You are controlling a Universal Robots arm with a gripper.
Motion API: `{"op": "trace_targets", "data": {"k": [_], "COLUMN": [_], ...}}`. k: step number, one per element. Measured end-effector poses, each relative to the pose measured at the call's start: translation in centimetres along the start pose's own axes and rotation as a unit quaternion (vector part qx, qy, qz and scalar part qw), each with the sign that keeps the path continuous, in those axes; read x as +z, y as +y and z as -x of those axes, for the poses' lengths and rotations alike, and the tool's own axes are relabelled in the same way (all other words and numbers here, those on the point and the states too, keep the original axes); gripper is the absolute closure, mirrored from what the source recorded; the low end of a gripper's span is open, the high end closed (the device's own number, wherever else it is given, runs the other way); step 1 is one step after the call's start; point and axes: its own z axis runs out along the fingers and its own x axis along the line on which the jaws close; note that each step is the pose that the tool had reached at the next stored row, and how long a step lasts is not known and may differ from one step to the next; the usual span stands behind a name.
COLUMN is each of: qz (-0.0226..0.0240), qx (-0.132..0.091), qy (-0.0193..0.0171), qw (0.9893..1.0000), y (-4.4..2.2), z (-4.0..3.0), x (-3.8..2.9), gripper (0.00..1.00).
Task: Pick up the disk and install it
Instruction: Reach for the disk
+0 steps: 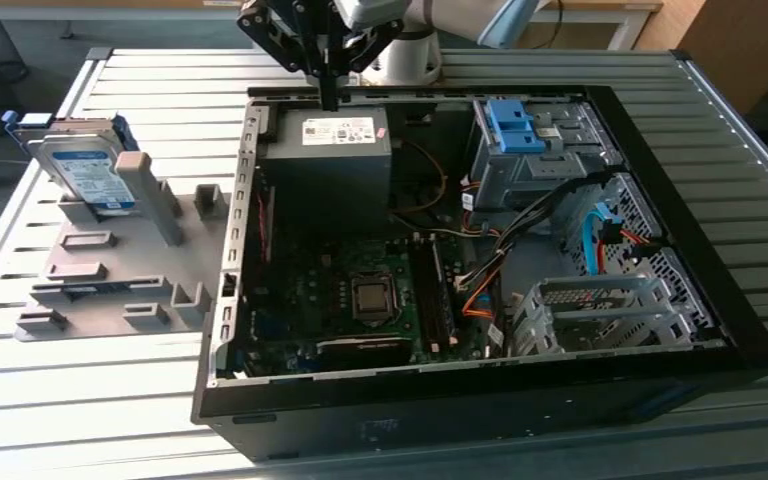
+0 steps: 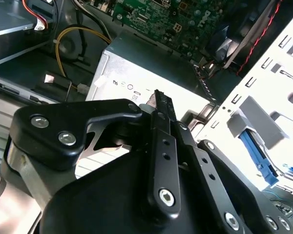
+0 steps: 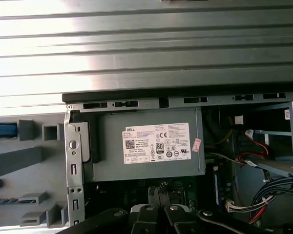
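In the exterior view, one disk (image 1: 81,172) sits on the grey fixture plate (image 1: 104,262) on the slatted metal table (image 1: 491,62). It is at the exterior view's left, outside the open computer case (image 1: 704,250) and well apart from the gripper (image 1: 328,98). The disk is propped up at a lean among the fixture's blocks. Its broad face is turned up toward the camera, and its long axis runs roughly along the case's side wall, from the near end of the fixture toward the far end. It is a flat silver-metal rectangle with a white-and-blue label and a blue plastic frame along its edges. The single gripper hangs over the far rim of the case, above the dark grey power supply (image 1: 331,165). Its two fingers point down, pressed together with nothing between them. One blue clip (image 1: 508,125) sits in the drive cage at the far corner.

In the second wrist view, the black fingers (image 2: 158,105) lie flat against each other, with the power supply's lit face behind them.

The first wrist view looks down on the power supply's white sticker (image 3: 156,143), the case rim and the table slats.
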Motion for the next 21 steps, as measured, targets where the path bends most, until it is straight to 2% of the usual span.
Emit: {"op": "trace_targets", "data": {"k": [8, 13, 14, 15, 21], "qz": [0.0000, 0.0000, 0.0000, -0.0001, 0.0000], "qx": [0.000, 0.000, 0.000, 0.000, 0.000], "qy": [0.0002, 0.0002, 0.0002, 0.0006, 0.0006], "qw": [1.0000, 1.0000, 1.0000, 1.0000, 1.0000], "y": [-0.05, -0.07, -0.09, -0.14, -0.16], "z": [-0.66, -0.82, -1.07, -1.51, -1.67], "x": [0.10, 0.12, 0.24, 0.70, 0.71], "gripper": [0.89, 0.89, 0.89, 0.89, 0.89]}}
